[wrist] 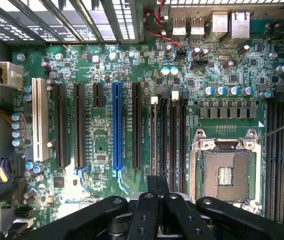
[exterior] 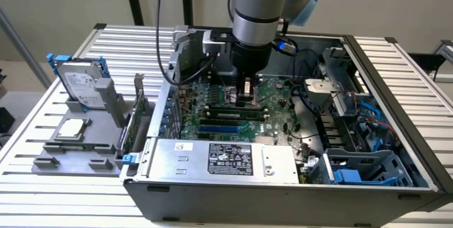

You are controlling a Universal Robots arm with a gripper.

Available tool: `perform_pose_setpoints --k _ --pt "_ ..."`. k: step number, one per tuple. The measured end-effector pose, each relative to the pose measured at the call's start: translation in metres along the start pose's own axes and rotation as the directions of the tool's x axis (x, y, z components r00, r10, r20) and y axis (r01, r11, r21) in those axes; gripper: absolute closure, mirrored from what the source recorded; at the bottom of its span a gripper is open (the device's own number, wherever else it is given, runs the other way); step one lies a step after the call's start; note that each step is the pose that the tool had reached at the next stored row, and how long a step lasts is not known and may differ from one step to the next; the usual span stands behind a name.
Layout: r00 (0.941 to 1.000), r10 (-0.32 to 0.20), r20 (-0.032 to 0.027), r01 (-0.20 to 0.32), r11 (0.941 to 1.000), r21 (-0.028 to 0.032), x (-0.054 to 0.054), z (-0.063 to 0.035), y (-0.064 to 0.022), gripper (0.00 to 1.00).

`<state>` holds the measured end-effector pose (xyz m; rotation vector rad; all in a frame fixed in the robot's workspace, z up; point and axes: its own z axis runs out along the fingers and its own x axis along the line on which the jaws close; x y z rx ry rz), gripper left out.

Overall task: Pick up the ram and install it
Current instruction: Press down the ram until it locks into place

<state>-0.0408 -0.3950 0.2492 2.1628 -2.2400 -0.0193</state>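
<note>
1. One arm reaches down into an open computer case [exterior: 396,132], and its claw [exterior: 244,99] sits low over the green board [exterior: 276,93] inside.
2. Both fingers [wrist: 144,215] of the claw [wrist: 158,186] are pressed together in the wrist view, so the claw is closed. Nothing can be made out clearly between the tips.
3. The ram [exterior: 230,114], a long thin green stick with dark chips, stands on its edge in line with the black slots. It is just beside the claw tip, on the side toward the grey power box [exterior: 226,159].
4. Whether the claw touches the ram cannot be told from these views.
5. Several long slots run away from the claw tips in the wrist view. Among them are a blue slot [wrist: 117,127] and, further off to the same side, a white slot [wrist: 39,120].
6. The square chip socket [wrist: 227,175] lies close to the claw on the other side of the narrow black slots, with its metal frame shut around it.
7. Outside the case, well away from the claw toward the exterior view's left, a grey tray [exterior: 42,156] rests on the slatted table [exterior: 42,185].
8. On that tray stand a hard drive [exterior: 78,82] in a blue frame, a small square silver chip [exterior: 71,129], and a larger green card [exterior: 134,116] on edge nearest the case.
</note>
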Motion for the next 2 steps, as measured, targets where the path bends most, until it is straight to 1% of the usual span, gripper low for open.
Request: perform_pose_setpoints --k 2 --pt "1.0000 0.000 0.0000 0.000 1.0000 0.0000 0.0000 0.0000 0.0000 0.89"
